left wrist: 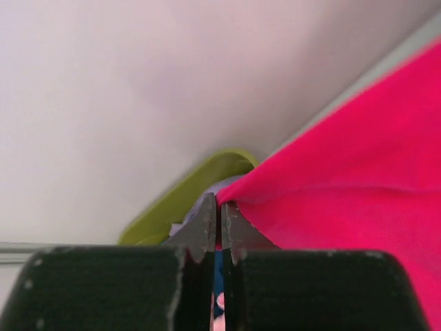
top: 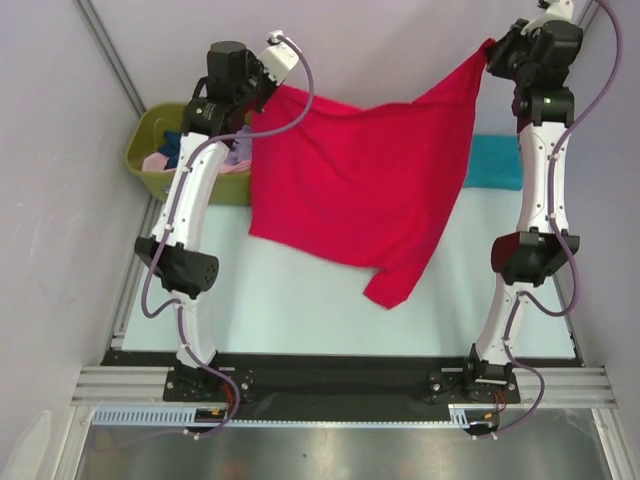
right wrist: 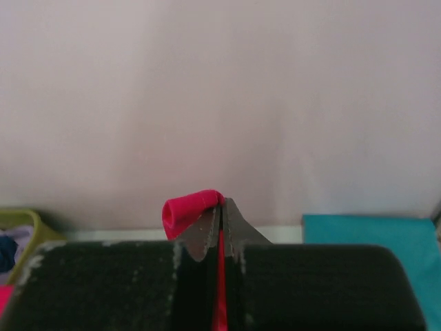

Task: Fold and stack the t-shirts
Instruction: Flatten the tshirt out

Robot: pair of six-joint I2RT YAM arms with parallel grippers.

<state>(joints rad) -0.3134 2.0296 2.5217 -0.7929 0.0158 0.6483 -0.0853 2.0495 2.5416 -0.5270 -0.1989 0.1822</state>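
A bright red t-shirt (top: 360, 190) hangs spread in the air between both arms, its lower part drooping toward the table. My left gripper (top: 262, 92) is shut on its left top corner; in the left wrist view the red cloth (left wrist: 344, 186) runs off to the right of the pinched jaws (left wrist: 220, 210). My right gripper (top: 492, 55) is shut on the right top corner, where a curl of red cloth (right wrist: 186, 210) pokes out past the fingertips (right wrist: 222, 207). A folded teal t-shirt (top: 492, 162) lies flat at the back right. More t-shirts (top: 175, 150) sit in the bin.
An olive-green bin (top: 150, 175) stands at the back left of the table, right under the left arm; its rim (left wrist: 186, 196) shows beyond the left fingers. The pale table top (top: 300, 300) ends at a black rail near the arm bases. Grey walls close in behind and on both sides.
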